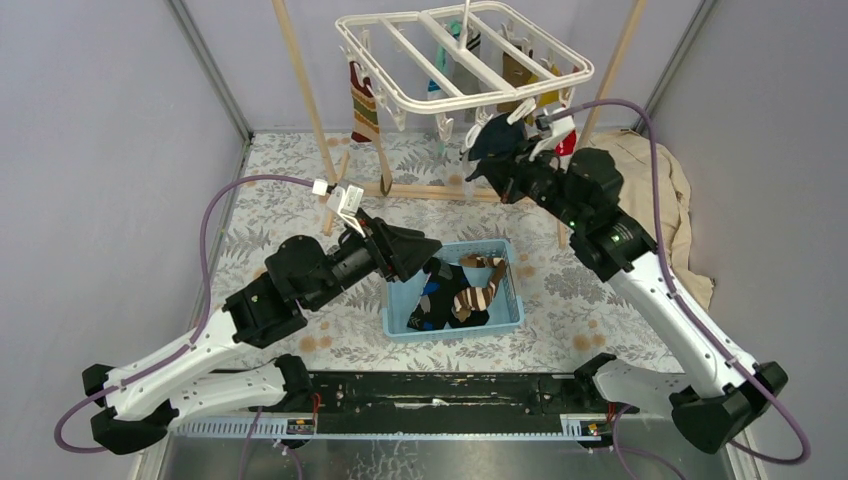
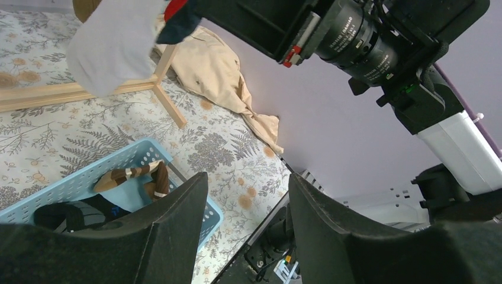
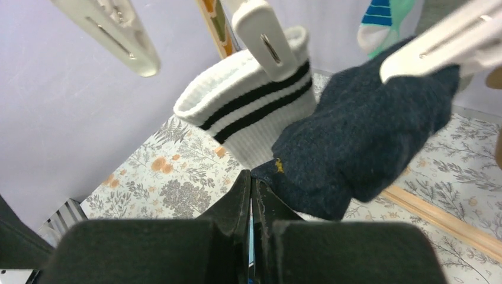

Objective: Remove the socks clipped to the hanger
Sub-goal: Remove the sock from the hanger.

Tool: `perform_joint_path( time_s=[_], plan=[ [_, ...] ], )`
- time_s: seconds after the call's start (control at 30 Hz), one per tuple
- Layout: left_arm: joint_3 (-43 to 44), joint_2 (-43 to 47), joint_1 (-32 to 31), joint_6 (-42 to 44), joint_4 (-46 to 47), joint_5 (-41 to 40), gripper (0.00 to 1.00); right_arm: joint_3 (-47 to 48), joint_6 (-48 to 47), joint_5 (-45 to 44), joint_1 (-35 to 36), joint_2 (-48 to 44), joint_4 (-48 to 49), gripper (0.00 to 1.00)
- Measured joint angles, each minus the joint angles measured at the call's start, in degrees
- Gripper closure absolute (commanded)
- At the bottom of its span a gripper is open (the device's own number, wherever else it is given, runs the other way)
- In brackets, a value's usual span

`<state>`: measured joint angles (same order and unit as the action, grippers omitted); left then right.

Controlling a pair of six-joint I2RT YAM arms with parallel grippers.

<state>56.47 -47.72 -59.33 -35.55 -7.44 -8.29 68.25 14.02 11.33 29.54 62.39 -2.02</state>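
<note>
Robot lab cell; pale greyish-lilac partition walls (image 1: 100,150); aluminium corner posts (image 1: 210,70); floral tablecloth (image 1: 560,330).

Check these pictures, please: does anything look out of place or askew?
A beige cloth lies crumpled at the right edge of the table, which looks untidy. The navy sock hangs askew: the right pincer pinches its edge while a white clip holds it.

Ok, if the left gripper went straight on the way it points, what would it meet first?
Probably the right arm, or the wall beyond it; nothing nearer shows between the open fingers of the left gripper. The beige cloth lies farther on. Depth is unclear.
</note>
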Motion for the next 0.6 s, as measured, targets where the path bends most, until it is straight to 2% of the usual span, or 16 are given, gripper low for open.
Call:
perform_joint_path(
  time_s=[0.37,0.6],
  plan=[
    [0.09,1.73,-0.44,-0.2,-1.73,-2.51,0.4,19.78,-6.91,-12.79,14.97,17.05,-10.64,1.0],
    [0.09,5.05,-0.48,-0.2,-4.81,-4.81,0.4,36.98,-10.6,-19.45,22.77,30.8,-17.86,1.0]
  ],
)
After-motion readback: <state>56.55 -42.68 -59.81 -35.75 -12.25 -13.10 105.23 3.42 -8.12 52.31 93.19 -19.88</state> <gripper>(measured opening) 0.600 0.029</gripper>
